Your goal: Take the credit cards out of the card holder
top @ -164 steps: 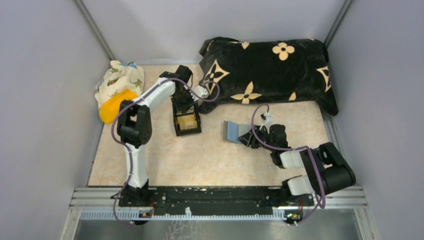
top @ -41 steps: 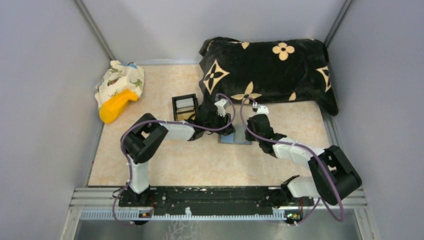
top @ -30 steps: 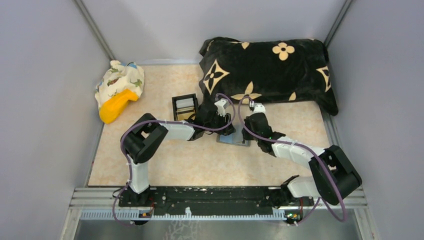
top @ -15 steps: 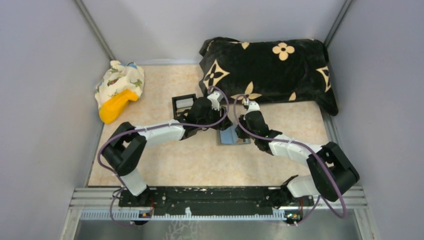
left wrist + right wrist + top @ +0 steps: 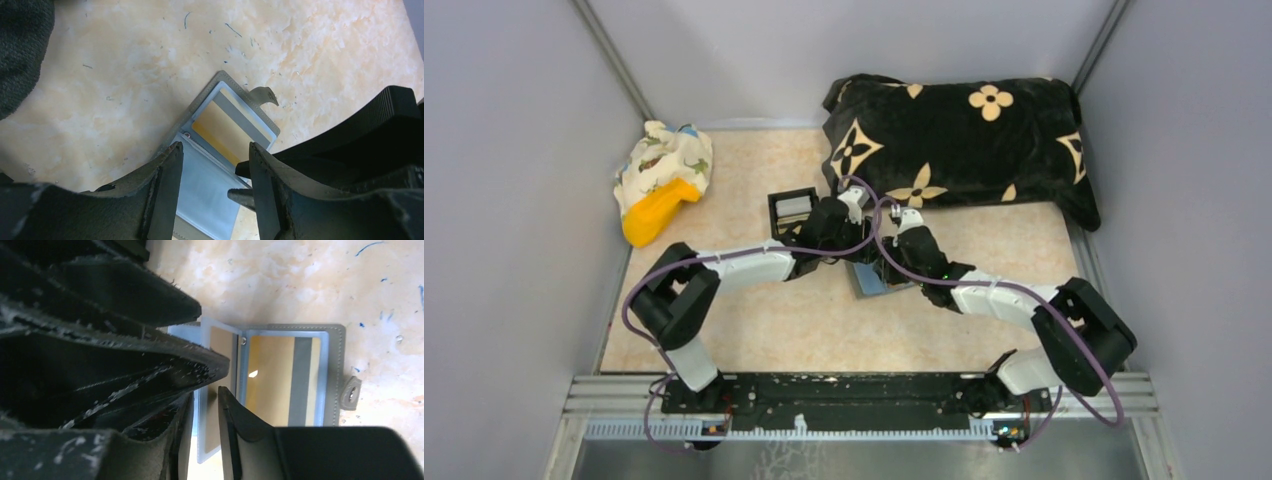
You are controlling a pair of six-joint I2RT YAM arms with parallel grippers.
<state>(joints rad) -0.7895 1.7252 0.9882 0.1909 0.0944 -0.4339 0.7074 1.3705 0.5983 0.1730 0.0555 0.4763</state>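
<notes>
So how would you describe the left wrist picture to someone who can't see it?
An open grey card holder lies on a beige marbled table, a gold card with a grey stripe in its clear pocket. The left claw frames it with two dark fingers, and the right claw juts in from the right.

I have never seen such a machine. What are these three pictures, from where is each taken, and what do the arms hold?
These are two robot arms, each ending in a two-finger pincer. The wide picture comes from a fixed camera above; the other two come from a camera on each wrist, so the dark shapes there are the pincers themselves. On the table lie an open grey card holder with a gold card inside, a black box, a black flowered cushion and a cloth bundle. The left pincer is open over the holder. A clear leaf stands between the fingers of the right pincer; whether they grip it, I cannot tell.
</notes>
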